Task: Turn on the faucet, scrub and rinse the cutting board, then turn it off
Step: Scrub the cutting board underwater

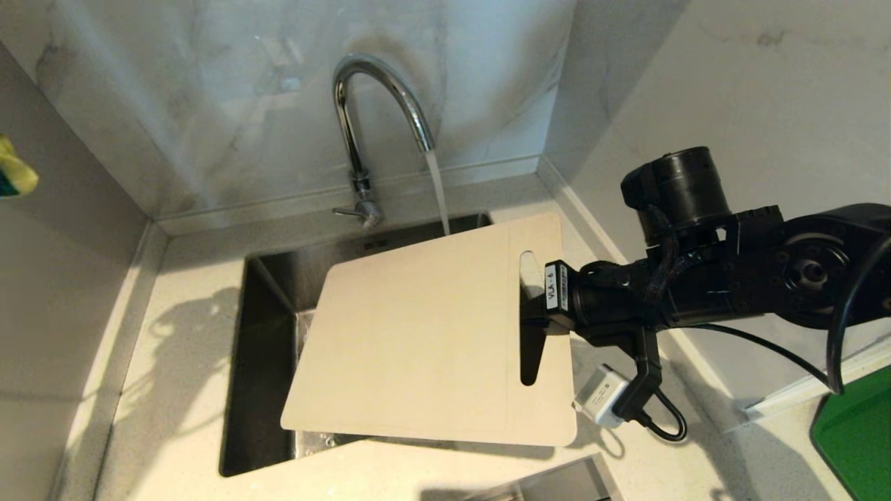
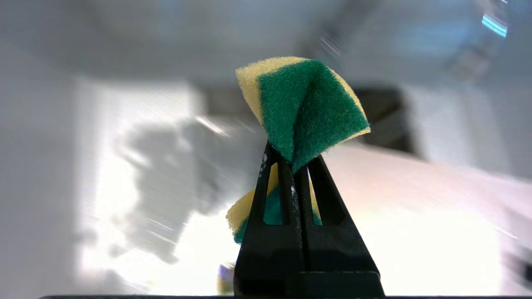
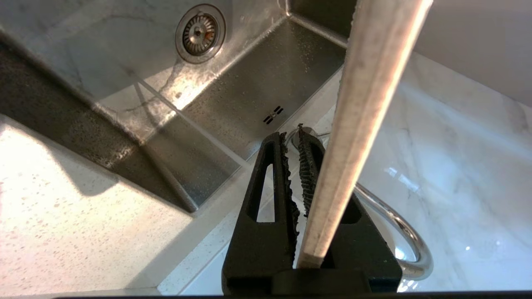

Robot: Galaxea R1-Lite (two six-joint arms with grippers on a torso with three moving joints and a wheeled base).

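Water [image 1: 438,195] runs from the chrome faucet [image 1: 379,90] into the sink, just past the far edge of the cutting board [image 1: 418,334]. The cream board hangs tilted over the sink, slot handle toward my right gripper [image 1: 536,327], which is shut on the strip beside the slot. In the right wrist view the board's edge [image 3: 365,104] runs up past the right gripper [image 3: 291,139], with the faucet [image 3: 399,226] behind. My left gripper [image 2: 293,160] is shut on a folded yellow-and-green sponge [image 2: 307,108]. Only the sponge [image 1: 14,174] shows at the head view's far left edge.
The steel sink [image 1: 271,278] is sunk in a speckled counter [image 1: 167,390], its drain [image 3: 200,32] in the basin floor. The faucet's thin lever [image 1: 348,211] sticks out at its base. Marble walls close the back and right. A bright green object [image 1: 856,431] lies at the right.
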